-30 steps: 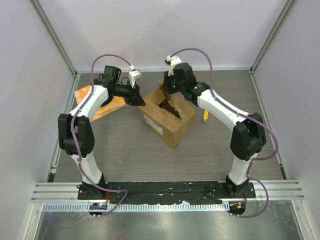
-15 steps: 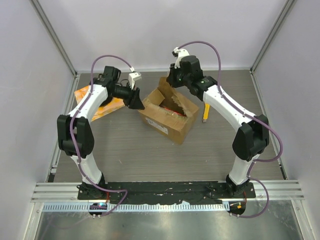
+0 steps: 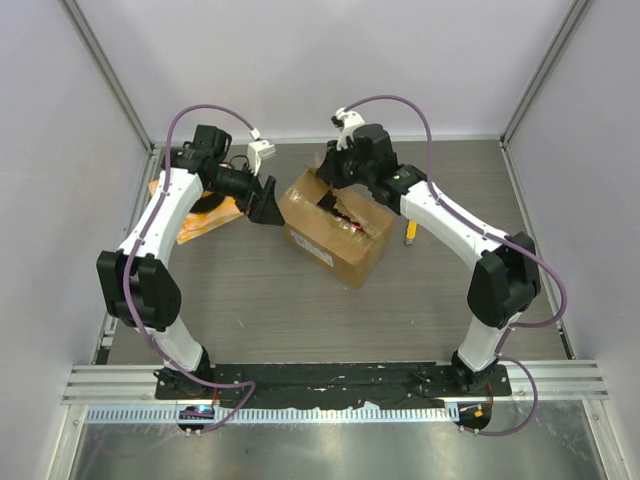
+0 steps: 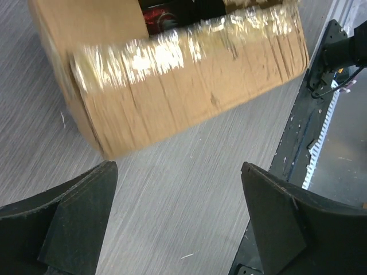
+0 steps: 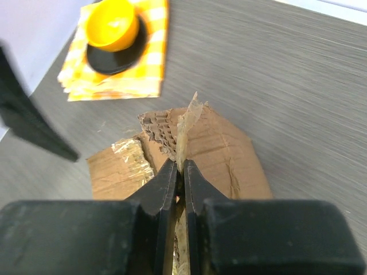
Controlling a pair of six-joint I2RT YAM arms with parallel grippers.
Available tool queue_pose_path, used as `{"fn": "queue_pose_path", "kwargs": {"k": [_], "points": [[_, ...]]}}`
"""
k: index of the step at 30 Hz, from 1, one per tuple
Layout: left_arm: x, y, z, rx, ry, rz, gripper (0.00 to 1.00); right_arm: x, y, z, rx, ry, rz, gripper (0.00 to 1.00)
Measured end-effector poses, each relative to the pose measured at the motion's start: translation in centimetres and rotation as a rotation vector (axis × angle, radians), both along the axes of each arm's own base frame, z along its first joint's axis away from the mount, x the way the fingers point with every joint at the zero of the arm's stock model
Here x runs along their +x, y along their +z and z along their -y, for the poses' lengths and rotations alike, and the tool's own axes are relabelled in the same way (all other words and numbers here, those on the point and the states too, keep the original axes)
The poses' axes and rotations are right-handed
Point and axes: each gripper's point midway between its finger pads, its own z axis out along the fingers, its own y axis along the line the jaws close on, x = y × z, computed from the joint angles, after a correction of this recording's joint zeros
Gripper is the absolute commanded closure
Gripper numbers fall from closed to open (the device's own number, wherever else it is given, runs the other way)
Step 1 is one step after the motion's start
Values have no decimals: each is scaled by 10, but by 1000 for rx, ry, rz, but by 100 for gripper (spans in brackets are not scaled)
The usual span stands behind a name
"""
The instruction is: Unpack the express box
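Note:
The express box (image 3: 332,238) is brown cardboard with a white label on its near side and sits mid-table, its top torn open. Something red shows inside it (image 3: 347,218). My right gripper (image 3: 330,186) reaches in from the right. It is shut on the torn, taped edge of a raised top flap (image 5: 221,146), and in its wrist view the gripper (image 5: 180,167) pinches cardboard and tape. My left gripper (image 3: 268,208) hangs just left of the box, open and empty. In the left wrist view the gripper (image 4: 179,175) frames bare table below the taped box side (image 4: 172,80).
An orange checkered cloth (image 3: 205,215) lies at the back left under my left arm, carrying a yellow round object (image 5: 112,23) on a black dish. A small yellow tool (image 3: 409,232) lies right of the box. Walls close in the table on three sides.
My left gripper has opened wide and drawn back to the left, off the box. The right gripper stays shut on the flap and has shifted a little; the box has turned slightly.

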Motion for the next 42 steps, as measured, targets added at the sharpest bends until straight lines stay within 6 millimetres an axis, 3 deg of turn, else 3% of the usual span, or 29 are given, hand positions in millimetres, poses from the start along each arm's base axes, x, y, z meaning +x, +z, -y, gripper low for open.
{"fn": "queue_pose_path", "kwargs": {"k": [5,9,16,19,25,34,35,36,37,38,40,41,42], "points": [[8,3,5,-27,3,35,0,-39,13,-45,22,131,27,99],[19,-2,4,-28,24,119,0,-61,13,-65,26,203,19,99],[22,4,-1,-18,21,314,0,-79,9,-74,45,290,-27,99],[21,-3,-5,5,2,364,0,-86,9,-78,62,332,-47,99],[12,-25,-8,33,-43,366,1,-98,8,-88,107,404,-89,99],[17,-16,3,-27,-50,383,13,-112,2,-106,144,498,-145,99],[16,-16,4,-33,-49,377,19,-112,3,-107,145,500,-144,97],[16,-15,5,-40,-53,377,23,-111,3,-106,147,501,-144,87],[14,-14,6,-46,-57,374,28,-111,5,-106,149,502,-142,83],[13,-14,8,-52,-66,374,38,-110,5,-106,151,500,-144,80],[9,-15,12,-63,-86,365,49,-108,5,-105,150,490,-146,59],[8,-16,13,-66,-90,355,58,-107,4,-103,149,483,-152,43],[5,-19,14,-71,-105,346,61,-102,3,-100,140,462,-149,28]]}}
